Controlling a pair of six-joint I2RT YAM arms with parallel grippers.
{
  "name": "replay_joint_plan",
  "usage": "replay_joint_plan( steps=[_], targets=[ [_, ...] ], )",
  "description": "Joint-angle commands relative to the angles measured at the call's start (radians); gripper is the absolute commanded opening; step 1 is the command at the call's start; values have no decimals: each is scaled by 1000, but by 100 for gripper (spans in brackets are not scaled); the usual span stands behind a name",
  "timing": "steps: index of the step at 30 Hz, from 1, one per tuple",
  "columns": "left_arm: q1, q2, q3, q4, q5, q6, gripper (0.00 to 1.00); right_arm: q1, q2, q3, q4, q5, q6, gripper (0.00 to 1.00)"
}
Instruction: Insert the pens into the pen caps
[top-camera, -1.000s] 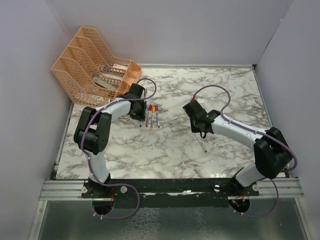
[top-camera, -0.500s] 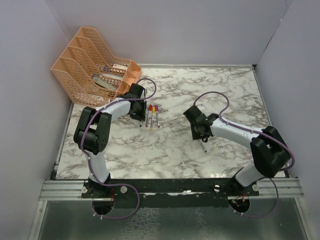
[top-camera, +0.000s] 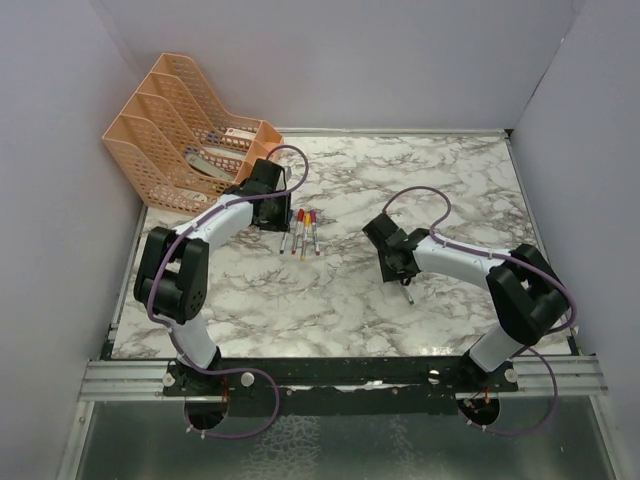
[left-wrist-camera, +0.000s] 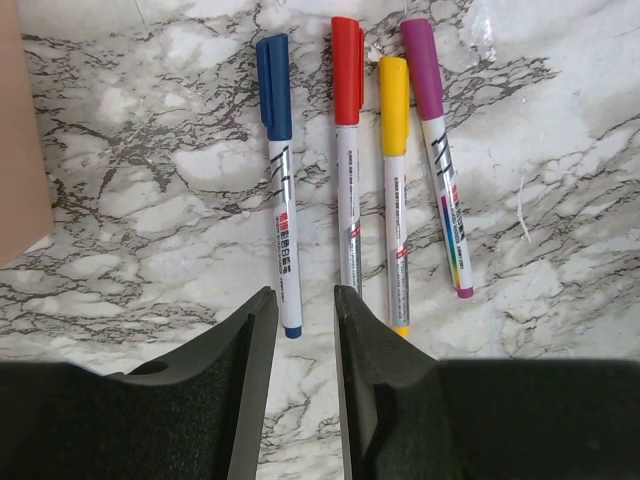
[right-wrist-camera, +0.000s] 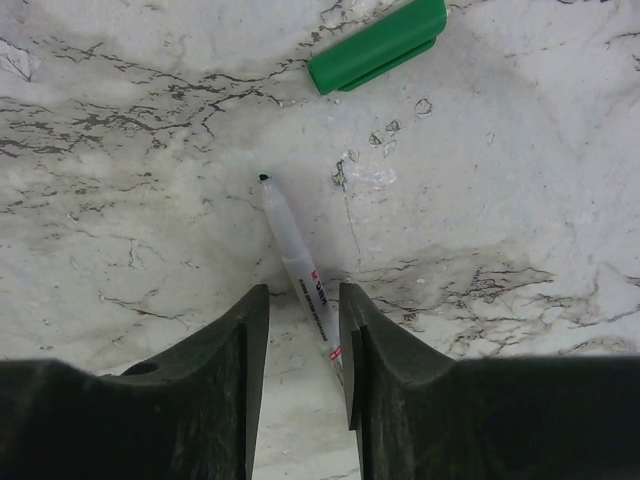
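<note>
Four capped pens lie side by side in the left wrist view: blue (left-wrist-camera: 280, 180), red (left-wrist-camera: 347, 160), yellow (left-wrist-camera: 395, 190), purple (left-wrist-camera: 438, 150). They also show in the top view (top-camera: 303, 231). My left gripper (left-wrist-camera: 305, 300) is open and empty, just short of the blue and red pens' ends; in the top view it (top-camera: 268, 212) is left of the row. An uncapped pale pen (right-wrist-camera: 298, 265) lies on the marble, its dark tip pointing away, its body running between the open jaws of my right gripper (right-wrist-camera: 303, 300). The green cap (right-wrist-camera: 378, 45) lies beyond it.
A stack of orange mesh trays (top-camera: 185, 140) stands at the back left, close behind the left gripper; its edge shows in the left wrist view (left-wrist-camera: 20, 130). White walls enclose the marble table (top-camera: 450, 180) on three sides.
My right gripper has moved down over the uncapped pen, which now lies between its jaws. My left gripper has risen a little.
</note>
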Motion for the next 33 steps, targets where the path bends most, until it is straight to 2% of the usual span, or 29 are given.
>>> replay_joint_plan(
  steps=[1,5,10,14,23,28,33],
  targets=[
    [11,-60,20,-14,8,-2,33,-13,54,-34,47,-37,-5,30],
    [17,-61,10,-13,7,-4,33,-16,54,-38,51,-83,0,16],
    [20,-101,-1,-14,5,-4,33,-15,52,-50,74,-145,-4,12],
    [23,-115,-10,-13,5,-6,33,-15,55,-35,94,-184,-8,1],
    [23,-143,-35,7,62,16,33,-15,34,119,160,-268,-38,1],
    [23,-187,-103,115,181,26,32,-15,-11,190,237,-261,-44,1],
    [22,-246,-188,268,344,18,33,-15,-79,187,376,-228,-48,1]
  ],
)
